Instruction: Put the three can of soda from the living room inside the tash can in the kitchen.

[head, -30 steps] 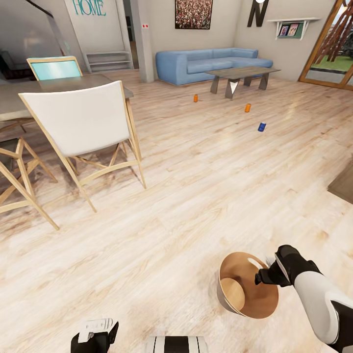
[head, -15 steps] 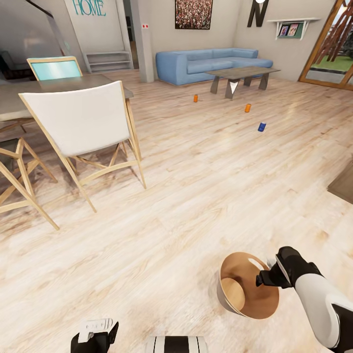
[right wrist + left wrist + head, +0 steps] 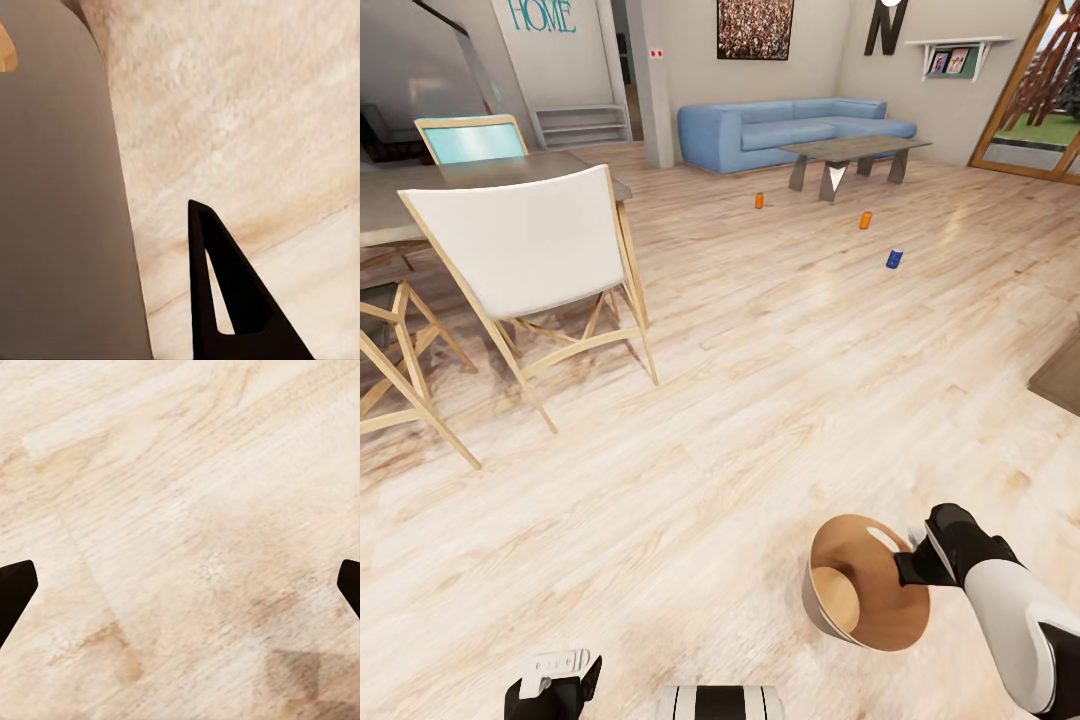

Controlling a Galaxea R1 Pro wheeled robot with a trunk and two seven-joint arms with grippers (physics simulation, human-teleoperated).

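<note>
Three cans of soda stand on the living room's plank floor, far ahead near the low table: one orange can, a second orange can and a blue can. The tash can, brown inside with a grey wall, is on the floor close in front of me at the right. My right gripper is at its right rim. In the right wrist view one finger lies outside the grey wall, which hides the other finger. My left gripper hangs open and empty over bare floor.
A white chair and a dining table with more chairs stand at the left. The blue sofa and the low table are at the far end. A dark mat edge lies at the right.
My right gripper has slid a little to the right, from over the bin's inside toward its rim. The bin has barely shifted. The left arm and the view are still.
</note>
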